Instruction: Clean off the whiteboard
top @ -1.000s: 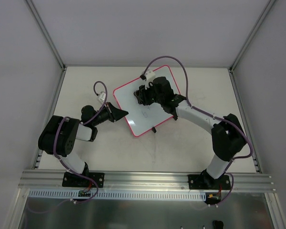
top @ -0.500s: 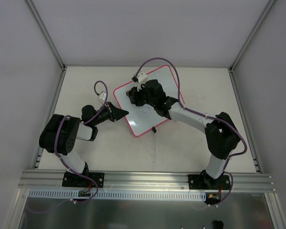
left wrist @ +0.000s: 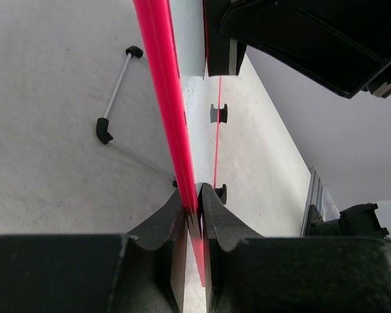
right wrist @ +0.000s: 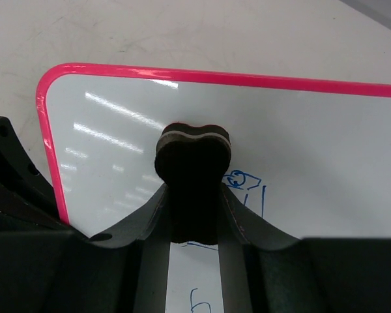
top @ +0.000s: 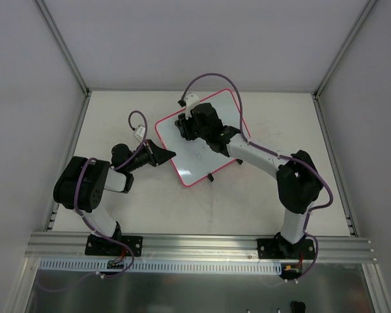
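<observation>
Beige tabletop (top: 111, 111) under whiteboard (top: 192, 163). Left gripper (left wrist: 194, 203) pinching pink rim (left wrist: 159, 78), right gripper (right wrist: 194, 192) squeezing black eraser (right wrist: 194, 150), blue scribbles (right wrist: 244, 182) just beside its tip.

One whiteboard (top: 197, 161) and one black eraser (right wrist: 193, 151) are showing, along with two grippers: left gripper (left wrist: 194, 206) and right gripper (right wrist: 193, 195)

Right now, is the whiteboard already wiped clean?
No, blue scribbles show on the whiteboard beside the eraser.
</observation>
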`<state>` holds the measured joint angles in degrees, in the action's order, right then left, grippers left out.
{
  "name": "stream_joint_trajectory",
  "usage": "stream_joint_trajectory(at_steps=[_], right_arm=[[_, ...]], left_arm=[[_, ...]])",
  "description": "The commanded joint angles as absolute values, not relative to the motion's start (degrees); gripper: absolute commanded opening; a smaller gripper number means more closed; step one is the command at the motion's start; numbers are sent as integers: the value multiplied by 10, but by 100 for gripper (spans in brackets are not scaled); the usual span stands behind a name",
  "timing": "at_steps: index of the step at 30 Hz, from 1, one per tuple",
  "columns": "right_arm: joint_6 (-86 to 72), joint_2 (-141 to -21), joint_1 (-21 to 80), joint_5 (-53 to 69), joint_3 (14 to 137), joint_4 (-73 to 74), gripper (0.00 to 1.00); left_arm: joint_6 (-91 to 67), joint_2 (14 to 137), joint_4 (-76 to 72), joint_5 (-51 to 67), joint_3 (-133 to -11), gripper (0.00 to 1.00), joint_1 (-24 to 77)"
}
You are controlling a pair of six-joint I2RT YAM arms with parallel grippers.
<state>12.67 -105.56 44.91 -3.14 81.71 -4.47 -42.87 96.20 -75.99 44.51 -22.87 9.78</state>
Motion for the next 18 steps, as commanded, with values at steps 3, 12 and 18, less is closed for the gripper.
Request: stream_joint_trajectory(at_steps=[3, 12, 18], right_arm=[[136, -1072, 404, -59, 846, -6, 0], [126, -1070, 341, -31, 842, 14, 0], [127, -1072, 359, -19, 833, 18, 0]], left_arm=[[-378, 950, -963, 449, -220, 0, 105], [-375, 949, -963, 452, -219, 0, 104], [-377, 949, -963, 452, -220, 0, 105]])
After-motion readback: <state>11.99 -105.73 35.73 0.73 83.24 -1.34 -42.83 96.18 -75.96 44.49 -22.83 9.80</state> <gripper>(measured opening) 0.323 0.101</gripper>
